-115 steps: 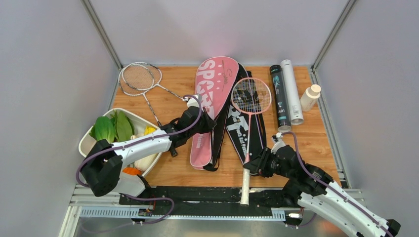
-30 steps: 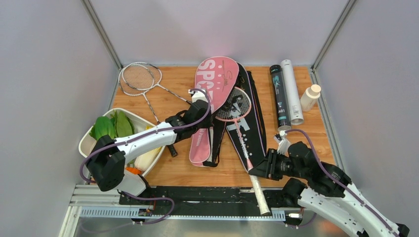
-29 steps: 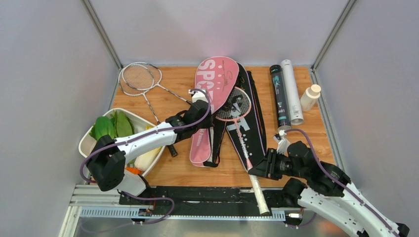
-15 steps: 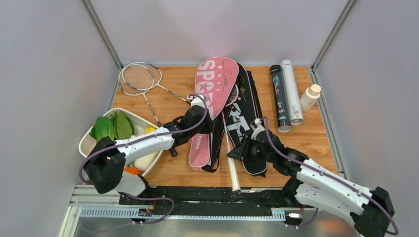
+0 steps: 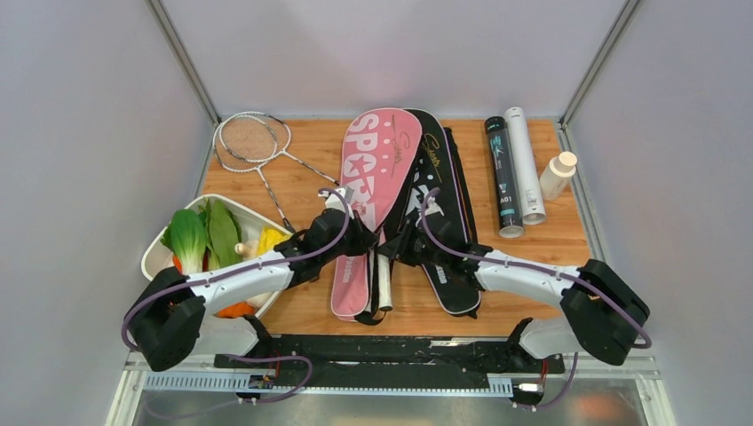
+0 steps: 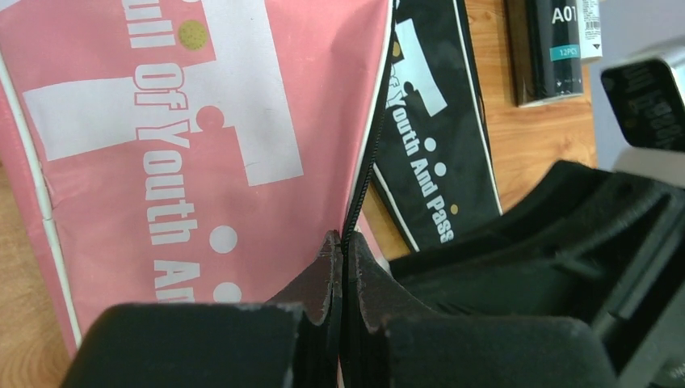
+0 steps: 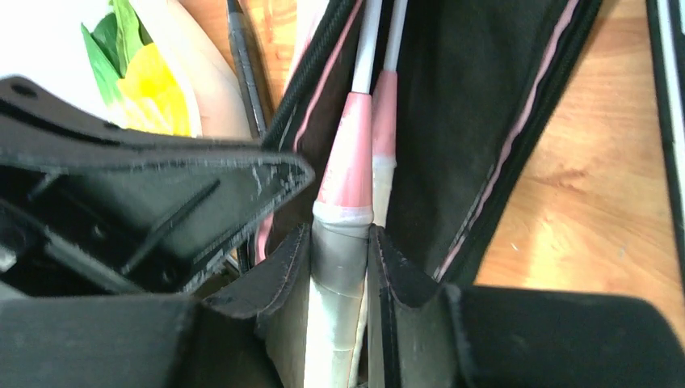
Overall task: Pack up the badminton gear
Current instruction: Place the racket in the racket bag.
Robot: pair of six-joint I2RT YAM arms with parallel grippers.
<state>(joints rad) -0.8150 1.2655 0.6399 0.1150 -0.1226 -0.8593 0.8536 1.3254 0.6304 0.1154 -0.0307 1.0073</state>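
So the step in hand looks like bagging the pink racket (image 7: 342, 182). The right tool (image 7: 339, 242) is clenched on its white-wrapped grip, and the left tool (image 6: 341, 242) is pinched tight on the zipper edge of the pink bag (image 5: 373, 164), apparently lifting that side of the mouth. In the top view the racket's head and most of its shaft are out of sight under the pink cover, so it seems mostly in. Only the grip pokes out at the near end, between the pink bag and the black bag (image 5: 446, 209). The next move probably calls for the right arm to push the grip further along the bag's length without snagging the zipper while the left one holds the flap up, then let go so the bag can be zipped. There's plenty left after that: the silver rackets (image 5: 253, 142) lie overlapping at the far left of the worktop (image 5: 555, 232), and the black tube (image 5: 503, 173) and white tube (image 5: 526, 160) lie side by side at the far right. Hard to make out: whether the head really sits inside the pink bag or just under it, how far the zipper is open, and what the second pink-collared shaft in the right wrist view belongs to. No shuttlecocks show anywhere; maybe they're in the tubes, can't tell.
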